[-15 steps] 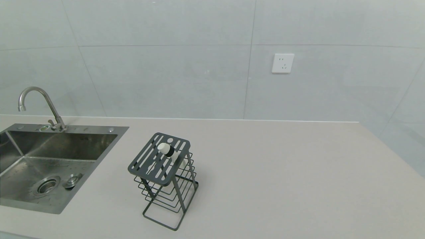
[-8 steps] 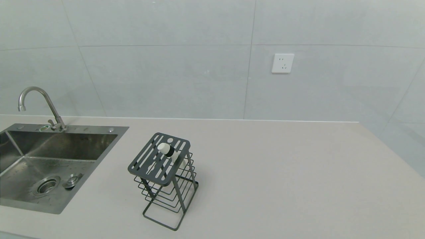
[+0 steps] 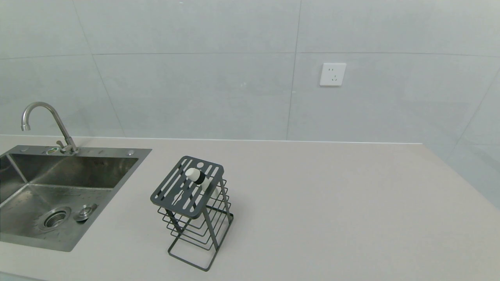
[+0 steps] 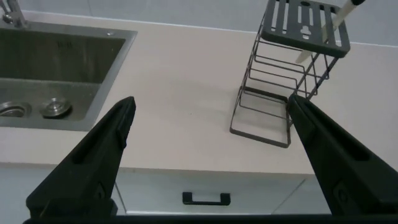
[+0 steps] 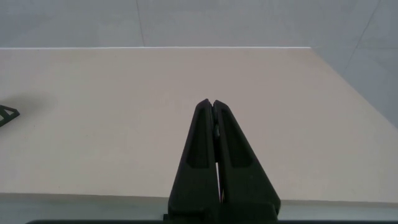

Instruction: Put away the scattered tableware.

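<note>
Left gripper (image 4: 211, 102): spread wide, tips well apart.
Left fingers (image 4: 93, 162): two dark tapered wedges, angled outward from each other.
Right gripper (image 5: 212, 104): closed.
Right fingers (image 5: 199, 155): pressed flat together with a thin seam between them, tapering to one blunt tip.

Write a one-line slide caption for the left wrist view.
Open left gripper faces the counter: slotted rack holding a white-handled utensil, sink off to one side.

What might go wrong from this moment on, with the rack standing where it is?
The wire rack stands close to the counter's front edge; the open left gripper, facing it, might push or tip it. The white-handled utensil leans in its slot, so a knock might shake it loose.
</note>
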Robot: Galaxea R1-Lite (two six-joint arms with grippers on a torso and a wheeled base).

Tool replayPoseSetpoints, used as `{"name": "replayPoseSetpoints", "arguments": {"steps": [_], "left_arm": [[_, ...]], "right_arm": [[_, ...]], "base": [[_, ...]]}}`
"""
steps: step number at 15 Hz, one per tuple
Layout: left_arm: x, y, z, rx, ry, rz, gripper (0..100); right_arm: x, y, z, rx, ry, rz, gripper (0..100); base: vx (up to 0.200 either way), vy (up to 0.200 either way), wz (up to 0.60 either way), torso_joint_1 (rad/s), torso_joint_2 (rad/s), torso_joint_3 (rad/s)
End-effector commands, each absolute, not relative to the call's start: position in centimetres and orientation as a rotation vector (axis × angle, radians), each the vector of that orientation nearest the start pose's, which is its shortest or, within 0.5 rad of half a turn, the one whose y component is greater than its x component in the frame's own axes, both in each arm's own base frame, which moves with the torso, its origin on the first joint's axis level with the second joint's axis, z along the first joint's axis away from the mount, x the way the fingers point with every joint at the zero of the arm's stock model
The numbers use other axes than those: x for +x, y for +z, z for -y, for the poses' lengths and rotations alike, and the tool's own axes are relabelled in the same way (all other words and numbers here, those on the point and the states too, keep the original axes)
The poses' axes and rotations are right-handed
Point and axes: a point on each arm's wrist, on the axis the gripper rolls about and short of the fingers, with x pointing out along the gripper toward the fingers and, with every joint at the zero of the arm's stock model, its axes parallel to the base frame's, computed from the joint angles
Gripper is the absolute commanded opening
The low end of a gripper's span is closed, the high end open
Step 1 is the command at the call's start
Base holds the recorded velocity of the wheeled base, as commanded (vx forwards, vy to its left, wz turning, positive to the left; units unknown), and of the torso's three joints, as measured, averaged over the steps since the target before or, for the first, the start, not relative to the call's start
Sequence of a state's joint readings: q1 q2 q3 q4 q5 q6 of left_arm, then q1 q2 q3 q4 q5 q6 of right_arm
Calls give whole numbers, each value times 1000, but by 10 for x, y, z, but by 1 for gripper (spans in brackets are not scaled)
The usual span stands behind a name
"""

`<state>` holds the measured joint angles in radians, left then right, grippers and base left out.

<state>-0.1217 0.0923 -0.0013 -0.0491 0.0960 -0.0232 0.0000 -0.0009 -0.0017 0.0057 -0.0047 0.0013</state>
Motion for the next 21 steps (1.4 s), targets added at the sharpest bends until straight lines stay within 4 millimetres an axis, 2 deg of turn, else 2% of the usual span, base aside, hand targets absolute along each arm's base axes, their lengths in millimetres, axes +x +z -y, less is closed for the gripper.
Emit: {"name": "replayPoseSetpoints", "arguments": {"steps": [1, 6, 16, 21], "left_arm": [[-16, 82, -3, 28, 47, -42, 100], [-23, 75, 0, -15, -2, -3, 100], [-23, 76, 0, 8, -11, 3, 100], [-23, 76, 0, 8, -11, 2, 100]], "right_arm": [[-23, 75, 0, 2, -5, -5, 0], [-23, 75, 0, 2, -2, -3, 0], [-23, 75, 0, 5, -14, -5, 0], [-23, 76, 1, 88, -67, 6, 0]], "base": [[0, 0, 0, 0, 0, 0], [0, 0, 0, 0, 0, 0], [0, 0, 0, 0, 0, 0], [0, 0, 0, 0, 0, 0]]}}
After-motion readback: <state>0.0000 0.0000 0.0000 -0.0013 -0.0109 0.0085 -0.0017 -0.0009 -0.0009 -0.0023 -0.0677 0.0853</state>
